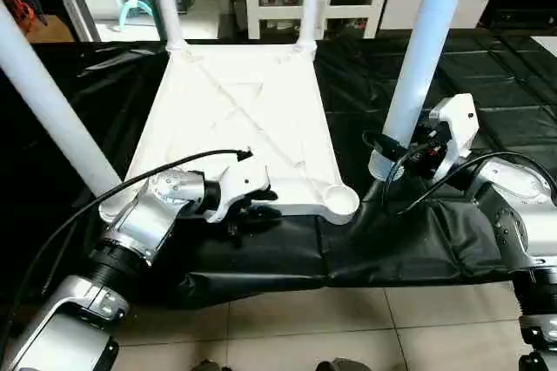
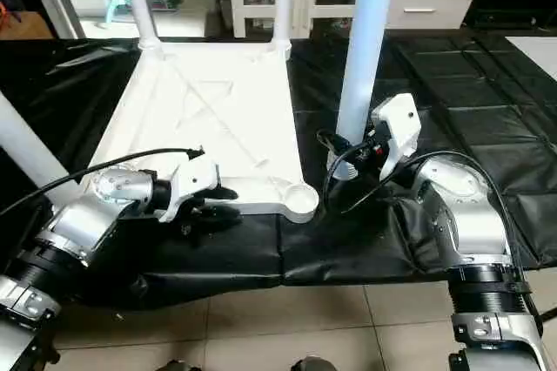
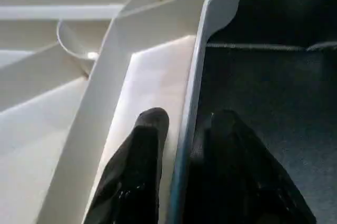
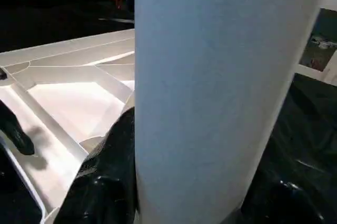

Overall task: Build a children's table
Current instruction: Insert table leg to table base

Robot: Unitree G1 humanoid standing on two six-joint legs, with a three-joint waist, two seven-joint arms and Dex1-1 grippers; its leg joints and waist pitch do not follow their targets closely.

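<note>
Table top [image 1: 235, 118] lies upside down on black sheeting, three legs standing in their sockets. Left tool [image 1: 250, 212] straddles the near rim, fingers [image 3: 142, 145] either side, partly open. Empty near-right socket [image 1: 338, 202] sits just left of the right tool [image 1: 389, 160], which clamps the fourth leg [image 1: 424, 49] upright. No legible writing.

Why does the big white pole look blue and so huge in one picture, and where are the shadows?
In the right wrist view the table leg sits right against the camera, so it looks huge, shaded bluish. In the left wrist view the left gripper's fingers look soft-edged, straddling the table top's rim. In the left eye view the table top glares bright white and the black cover shows shiny patches.
</note>
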